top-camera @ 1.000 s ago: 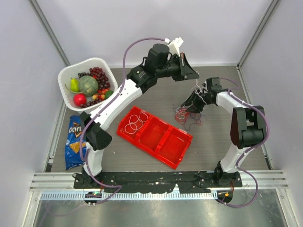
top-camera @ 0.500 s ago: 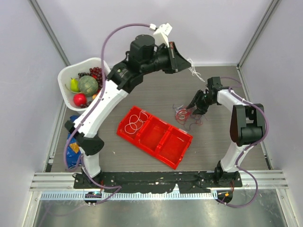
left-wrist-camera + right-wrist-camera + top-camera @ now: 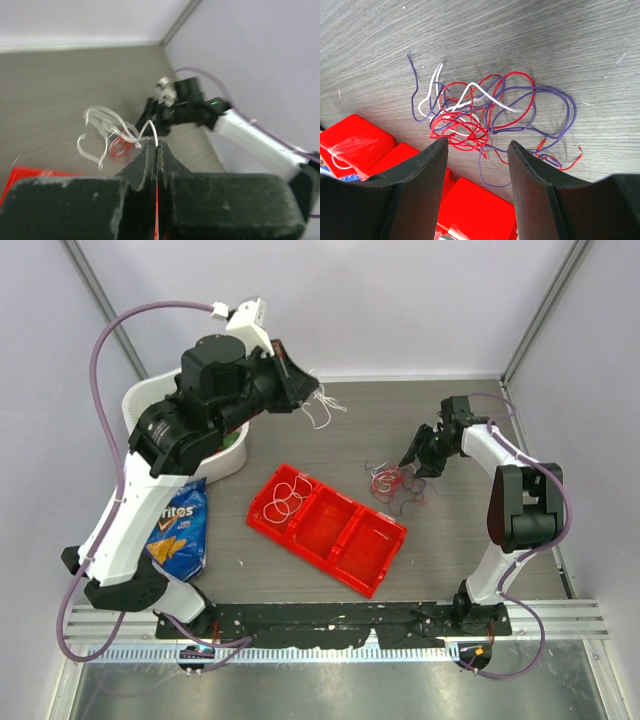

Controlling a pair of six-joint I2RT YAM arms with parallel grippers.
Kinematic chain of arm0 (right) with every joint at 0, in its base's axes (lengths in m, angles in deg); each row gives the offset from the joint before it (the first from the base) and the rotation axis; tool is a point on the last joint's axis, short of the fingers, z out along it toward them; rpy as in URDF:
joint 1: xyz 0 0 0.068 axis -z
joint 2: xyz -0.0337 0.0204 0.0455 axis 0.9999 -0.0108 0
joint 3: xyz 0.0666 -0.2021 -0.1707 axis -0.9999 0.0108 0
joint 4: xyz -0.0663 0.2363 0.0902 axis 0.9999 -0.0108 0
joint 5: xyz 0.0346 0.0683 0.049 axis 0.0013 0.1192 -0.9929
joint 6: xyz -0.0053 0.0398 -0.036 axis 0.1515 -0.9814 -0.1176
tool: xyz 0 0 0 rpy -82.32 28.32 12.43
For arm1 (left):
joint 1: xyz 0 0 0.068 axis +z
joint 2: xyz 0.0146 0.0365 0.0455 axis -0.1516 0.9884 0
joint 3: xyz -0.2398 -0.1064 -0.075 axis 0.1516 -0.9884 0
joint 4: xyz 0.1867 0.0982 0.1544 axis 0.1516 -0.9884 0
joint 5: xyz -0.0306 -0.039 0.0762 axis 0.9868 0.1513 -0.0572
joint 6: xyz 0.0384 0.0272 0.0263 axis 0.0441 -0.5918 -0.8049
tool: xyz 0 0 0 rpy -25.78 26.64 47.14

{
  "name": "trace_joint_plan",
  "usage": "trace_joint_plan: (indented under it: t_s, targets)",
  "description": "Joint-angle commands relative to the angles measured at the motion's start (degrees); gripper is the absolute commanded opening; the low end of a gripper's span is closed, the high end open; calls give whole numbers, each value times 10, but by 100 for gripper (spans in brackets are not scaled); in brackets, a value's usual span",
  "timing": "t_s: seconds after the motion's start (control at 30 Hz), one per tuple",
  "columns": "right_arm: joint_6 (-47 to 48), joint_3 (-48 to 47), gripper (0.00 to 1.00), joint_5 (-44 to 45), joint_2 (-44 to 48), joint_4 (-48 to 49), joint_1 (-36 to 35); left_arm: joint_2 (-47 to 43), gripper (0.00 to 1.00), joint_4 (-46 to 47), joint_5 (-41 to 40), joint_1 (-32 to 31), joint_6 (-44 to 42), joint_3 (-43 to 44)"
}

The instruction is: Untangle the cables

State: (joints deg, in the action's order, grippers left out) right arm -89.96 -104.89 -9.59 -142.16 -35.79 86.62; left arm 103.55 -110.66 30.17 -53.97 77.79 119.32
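Observation:
My left gripper (image 3: 306, 392) is shut on a white cable (image 3: 325, 410) and holds it in the air above the table's far middle. In the left wrist view the white cable (image 3: 107, 131) loops out from the pinched fingertips of the left gripper (image 3: 156, 144). A tangle of red, purple and white cables (image 3: 392, 484) lies on the table right of the red tray (image 3: 375, 565). My right gripper (image 3: 418, 462) is open just beyond that tangle. In the right wrist view the tangle of cables (image 3: 485, 112) lies ahead of the open right gripper (image 3: 477, 145).
White cable loops (image 3: 290, 497) lie in the tray's left compartment. A white basket (image 3: 230, 462) is mostly hidden under my left arm at the far left. A blue chips bag (image 3: 176, 530) lies near the left edge. Walls stand on three sides.
My left arm has swung up and to the left, carrying the white cable away from the tangle. My right gripper has stayed by the tangle, shifting slightly.

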Motion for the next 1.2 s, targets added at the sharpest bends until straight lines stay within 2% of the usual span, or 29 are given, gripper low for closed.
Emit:
trace_joint_plan:
  t_s: [0.0,0.13,0.23,0.4,0.53,0.73,0.93,0.97,1.0,1.03,1.1,1.17]
  targets:
    - [13,-41,56,13,26,-16,0,-23,0,-109,-140,4,59,-70]
    - [12,-52,56,5,29,-21,0,-40,0,-146,-152,16,157,-146]
    - [10,-47,55,-1,39,-26,-1,-32,0,-207,-167,27,242,-177]
    - [9,-31,55,-6,59,-23,-8,-2,0,-261,-119,49,324,-232]
    - [10,-25,55,-7,71,-22,-12,-4,0,-257,-124,51,348,-296]
    - [10,-9,55,-7,92,-20,-16,-7,0,-151,-140,68,329,-396]
    - [10,-8,55,-7,112,-25,-16,73,0,-160,-107,90,297,-379]
    - [14,-7,55,-5,118,-28,-17,80,6,-173,-105,90,295,-368]
    - [16,-6,55,0,121,-30,-17,80,21,-178,-105,89,294,-360]
    - [18,-3,55,6,128,-31,-18,74,41,-173,-105,88,297,-364]
    - [24,3,55,16,136,-33,-18,53,58,-156,-107,89,308,-381]
    - [29,5,55,26,139,-38,-17,36,68,-135,-99,90,313,-395]
